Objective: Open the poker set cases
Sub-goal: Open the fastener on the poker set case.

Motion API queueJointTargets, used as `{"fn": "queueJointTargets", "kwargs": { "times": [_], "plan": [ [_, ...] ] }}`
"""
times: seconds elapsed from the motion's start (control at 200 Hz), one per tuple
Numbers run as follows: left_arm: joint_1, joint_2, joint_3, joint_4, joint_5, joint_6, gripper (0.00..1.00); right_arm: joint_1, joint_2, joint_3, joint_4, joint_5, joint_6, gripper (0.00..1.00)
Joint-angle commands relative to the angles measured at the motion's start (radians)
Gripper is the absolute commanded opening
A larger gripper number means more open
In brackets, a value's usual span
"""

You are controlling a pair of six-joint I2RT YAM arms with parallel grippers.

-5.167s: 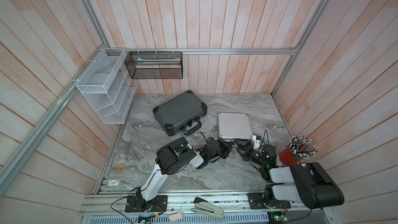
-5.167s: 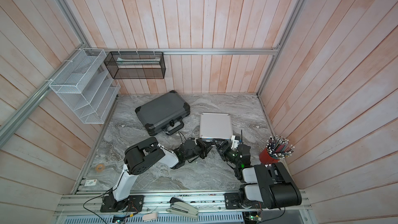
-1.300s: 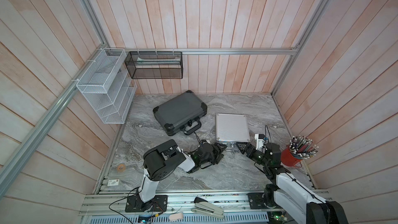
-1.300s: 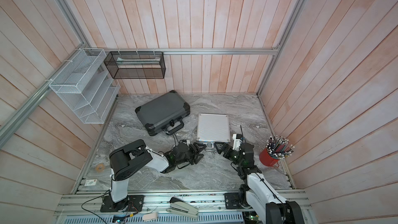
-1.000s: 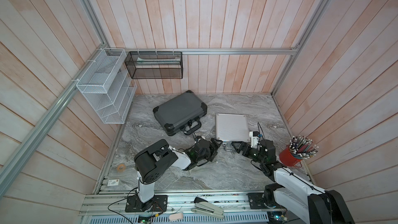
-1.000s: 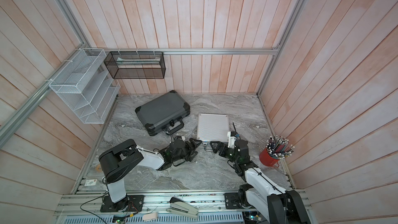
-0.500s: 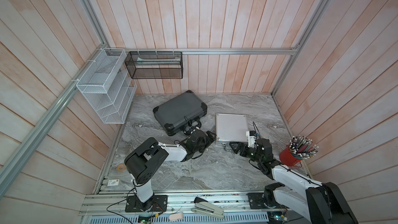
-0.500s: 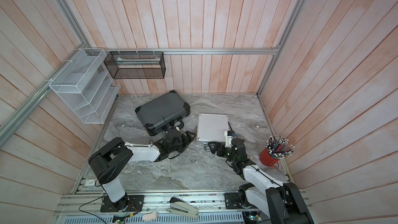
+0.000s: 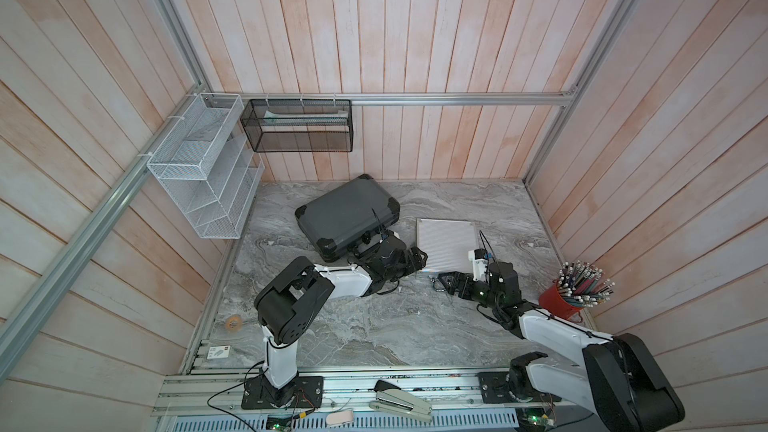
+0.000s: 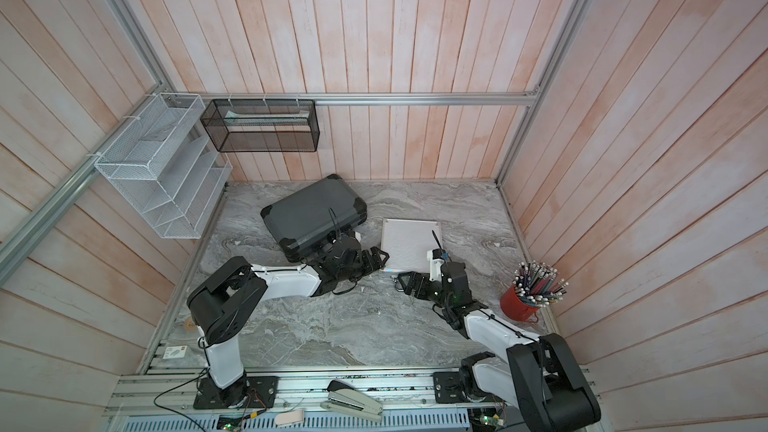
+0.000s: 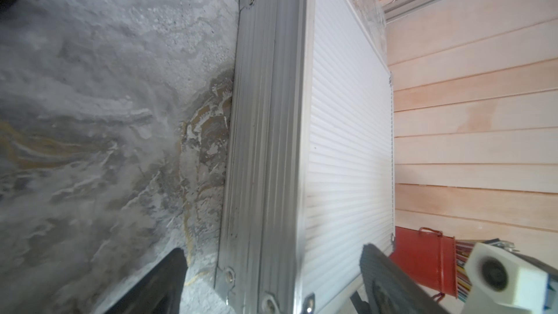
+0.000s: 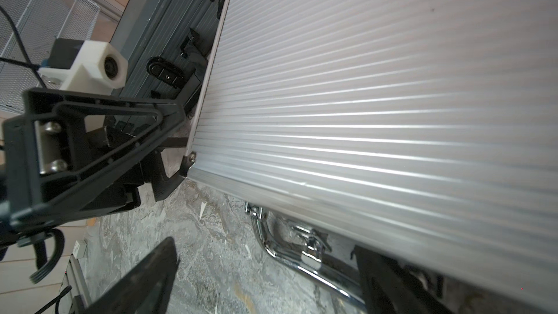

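Setting: a grey marbled counter (image 9: 374, 326) is enclosed by walls of pale wooden planks (image 9: 415, 35).
Dark grey case (image 9: 345, 218): it is laid flat and shut toward the back of the counter, and nothing is gripping it.
Silver case (image 9: 446, 243): it is laid flat and shut just beside the dark one, on its right, with the front edge turned toward the robot.
Left pincer (image 9: 417, 261): it is spread wide and turned sideways at the silver case's near left corner, one finger low by the counter and one above the lid. Nothing is clamped.
Right pincer (image 9: 440, 282): it is spread wide at the front edge, with the chrome handle (image 12: 265, 243) and latch (image 12: 309, 244) seen between its fingers. Nothing is gripped.
Step in hand: the silver case is judged to be the one being addressed, with the latch not yet released.
Next move: the latch would need to be flipped free while the corner is steadied, and the lid then raised.
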Motion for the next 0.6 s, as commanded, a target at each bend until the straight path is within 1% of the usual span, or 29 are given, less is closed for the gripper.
{"fn": "queueJointTargets", "kwargs": {
  "times": [0.0, 0.17, 0.26, 0.36, 0.595],
  "plan": [
    [0.016, 0.038, 0.027, -0.032, 0.037, 0.063, 0.89, 0.013, 0.014, 0.029, 0.032, 0.018, -0.022, 0.93],
    [0.02, 0.105, 0.085, -0.045, 0.09, 0.094, 0.83, 0.027, 0.025, 0.032, 0.042, 0.023, -0.024, 0.93],
    [0.019, 0.121, 0.09, -0.041, 0.101, 0.092, 0.79, 0.033, 0.039, 0.04, 0.038, 0.027, -0.033, 0.93],
    [0.02, 0.124, 0.082, -0.033, 0.1, 0.087, 0.78, 0.036, 0.057, 0.051, 0.029, 0.029, -0.044, 0.92],
    [0.021, 0.141, 0.09, -0.053, 0.102, 0.088, 0.77, 0.056, 0.045, 0.058, 0.024, 0.044, -0.06, 0.92]
  ]
}}
